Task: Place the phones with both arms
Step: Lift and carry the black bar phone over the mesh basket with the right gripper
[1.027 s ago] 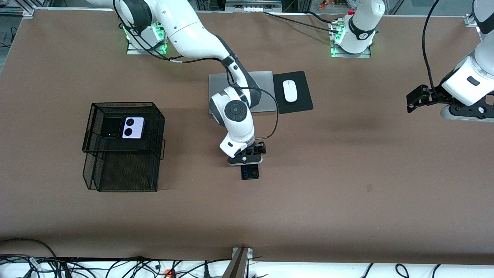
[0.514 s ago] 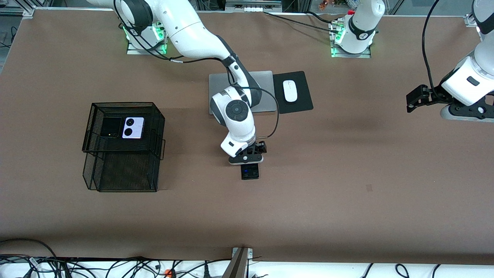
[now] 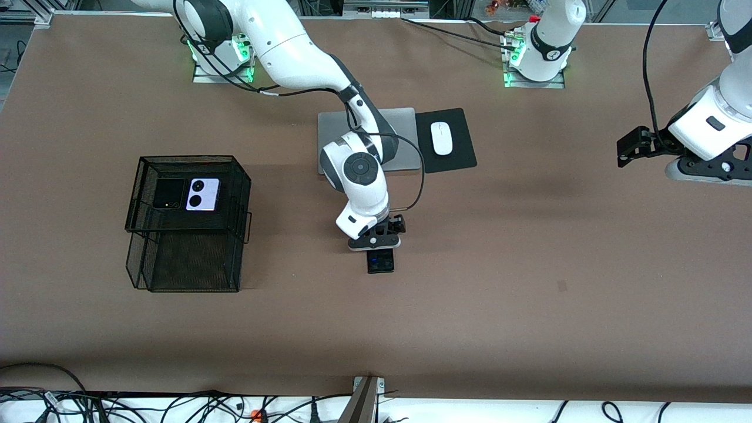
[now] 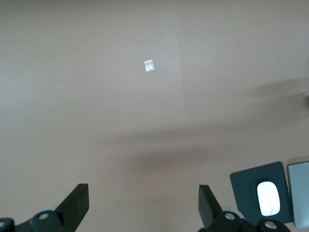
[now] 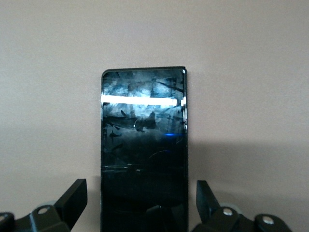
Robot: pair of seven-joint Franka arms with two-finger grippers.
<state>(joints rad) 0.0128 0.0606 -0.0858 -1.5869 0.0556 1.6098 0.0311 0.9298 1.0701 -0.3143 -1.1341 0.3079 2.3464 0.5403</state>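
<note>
A big brown bench (image 3: 529,305) fills the room's middle, with two white robot arms standing along its top edge. There are three phones. Two of them lie side by side on the top shelf of one black wire basket (image 3: 141,258), toward the right arm's end of the bench: a black flip phone (image 3: 169,194) and a lilac-white phone (image 3: 202,194) with two black circles, touching each other. The third, a long black phone (image 3: 380,261), lies flat on the bench near the middle. The right claw (image 3: 376,241) is low over that long phone's end, its two fingers (image 5: 72,195) spread wide on either side of the phone, holding nothing. The left claw (image 3: 631,150) is up in the air over bare bench at the left arm's end, opened wide too and with nothing in it. One silver laptop (image 3: 405,141) lies shut, farther from the front camera than the long phone. Just beside it is one white mouse (image 3: 442,138) on one black pad (image 3: 461,155).
</note>
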